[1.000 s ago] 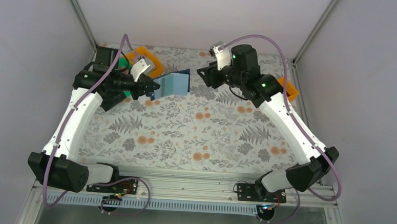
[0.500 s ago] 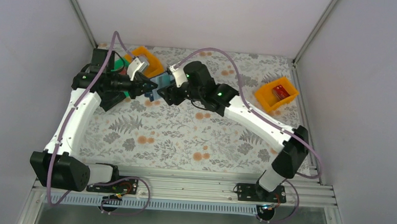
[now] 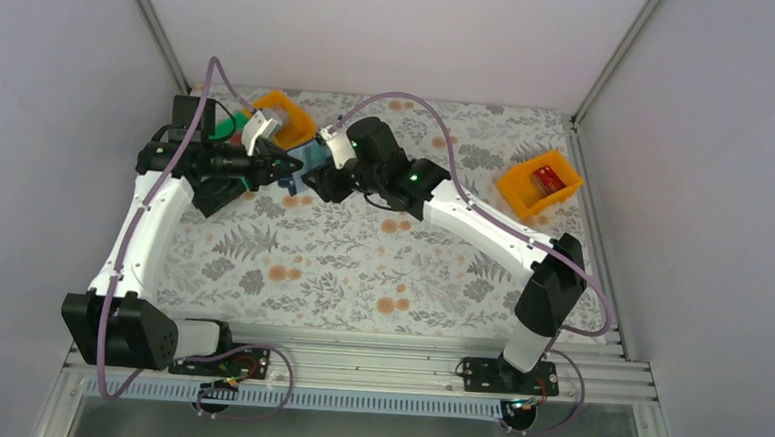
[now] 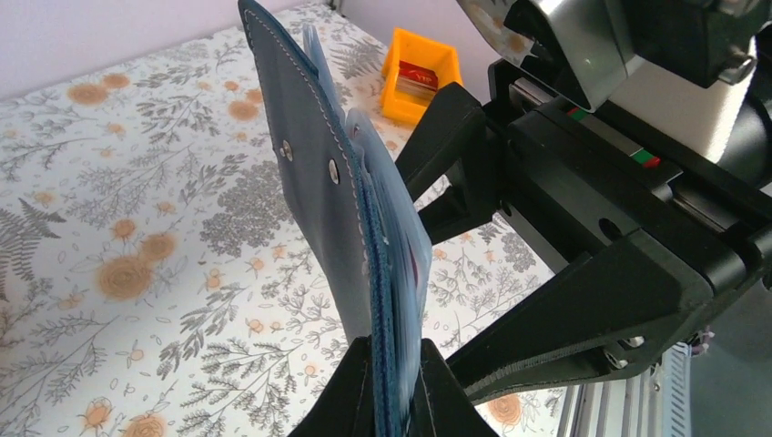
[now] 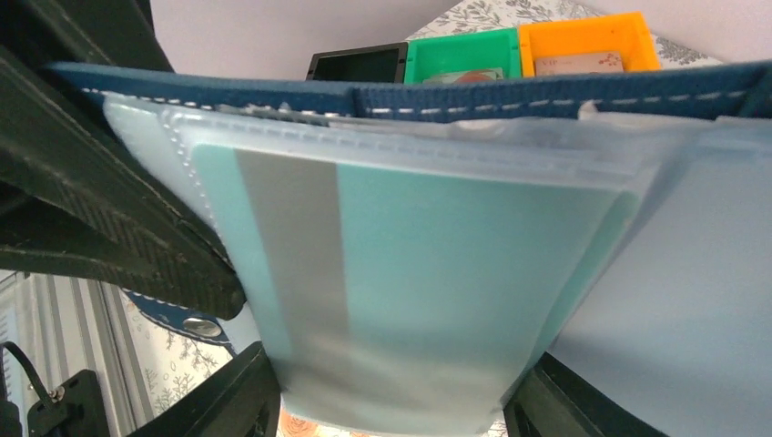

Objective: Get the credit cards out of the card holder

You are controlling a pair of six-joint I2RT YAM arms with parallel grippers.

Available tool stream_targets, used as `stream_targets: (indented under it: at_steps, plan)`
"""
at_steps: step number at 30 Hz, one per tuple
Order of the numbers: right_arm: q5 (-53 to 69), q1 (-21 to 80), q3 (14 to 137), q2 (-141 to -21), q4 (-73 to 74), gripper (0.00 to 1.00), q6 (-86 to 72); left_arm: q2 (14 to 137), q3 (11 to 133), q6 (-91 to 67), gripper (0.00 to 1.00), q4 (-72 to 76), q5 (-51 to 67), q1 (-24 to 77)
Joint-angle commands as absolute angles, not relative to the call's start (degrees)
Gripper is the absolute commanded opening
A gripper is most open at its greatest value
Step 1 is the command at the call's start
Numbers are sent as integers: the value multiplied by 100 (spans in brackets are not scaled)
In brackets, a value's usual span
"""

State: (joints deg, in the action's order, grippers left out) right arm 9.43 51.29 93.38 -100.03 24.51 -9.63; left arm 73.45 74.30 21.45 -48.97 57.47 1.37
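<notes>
My left gripper (image 4: 391, 382) is shut on the lower edge of the dark navy card holder (image 4: 314, 173) and holds it upright above the table at the back left (image 3: 306, 159). Pale blue pockets and card edges show along the holder's right side. My right gripper (image 5: 391, 410) is open, right up against the holder's inner side. A teal credit card (image 5: 428, 273) with a grey stripe sits in a clear pocket, and its lower end lies between my right fingers (image 5: 228, 401). I cannot tell whether they touch it.
An orange bin (image 3: 538, 183) holding a red card stands at the right. Black (image 5: 357, 64), green (image 5: 462, 56) and orange (image 5: 583, 45) bins stand in a row behind the holder at the back left. The floral table cloth (image 3: 361, 267) covers the middle.
My right arm has swung from the back right across to the card holder and closed in on it. My left gripper has drawn the holder slightly left.
</notes>
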Motion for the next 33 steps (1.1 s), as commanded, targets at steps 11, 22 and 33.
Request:
stream_targets:
  at_steps: [11, 22, 33]
  plan:
    - [1352, 4804, 9027, -9652, 2036, 35, -684, 7263, 7426, 2520, 2, -5161, 6815, 237]
    - [1272, 4687, 8829, -9287, 2161, 41, -658, 7227, 7436, 2343, 2, -5067, 6076, 237]
    - [1368, 4284, 8529, -8947, 2274, 68, -654, 7207, 7461, 2539, 2, -5215, 5906, 237]
